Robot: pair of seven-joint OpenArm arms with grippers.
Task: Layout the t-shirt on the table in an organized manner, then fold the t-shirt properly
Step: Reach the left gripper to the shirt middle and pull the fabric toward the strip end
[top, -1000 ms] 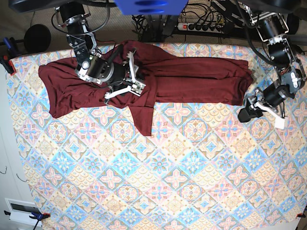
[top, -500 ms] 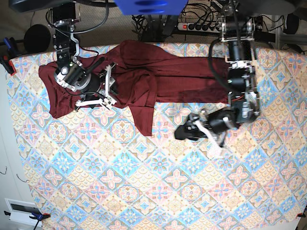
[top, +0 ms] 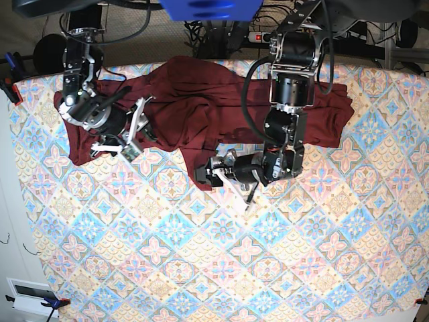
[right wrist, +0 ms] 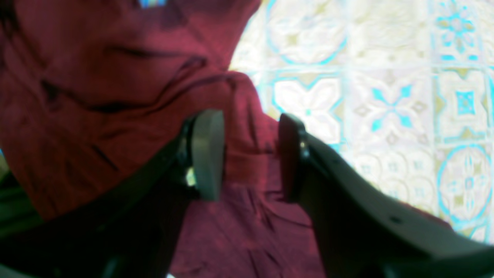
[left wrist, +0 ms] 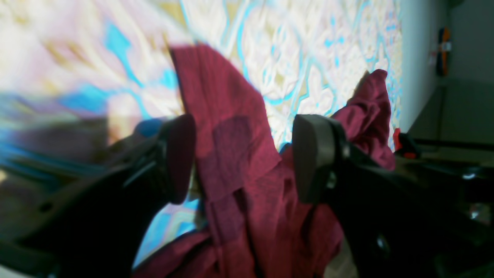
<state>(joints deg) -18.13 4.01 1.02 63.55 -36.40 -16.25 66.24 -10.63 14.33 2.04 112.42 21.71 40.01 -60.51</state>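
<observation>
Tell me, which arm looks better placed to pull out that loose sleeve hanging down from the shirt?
Probably the left gripper: it sits at the tip of the dangling sleeve of the t-shirt, open with cloth between its fingers. The right gripper, also open, is over the shirt's other end.

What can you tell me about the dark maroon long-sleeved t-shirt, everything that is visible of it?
The dark maroon, thin knit t-shirt is plain, without print. It lies rumpled and spread sideways along the far edge of the pastel tile-pattern table, with many folds. One narrow part hangs toward the near side, and the open left gripper straddles its end. The open right gripper straddles a fold at the other end.
</observation>
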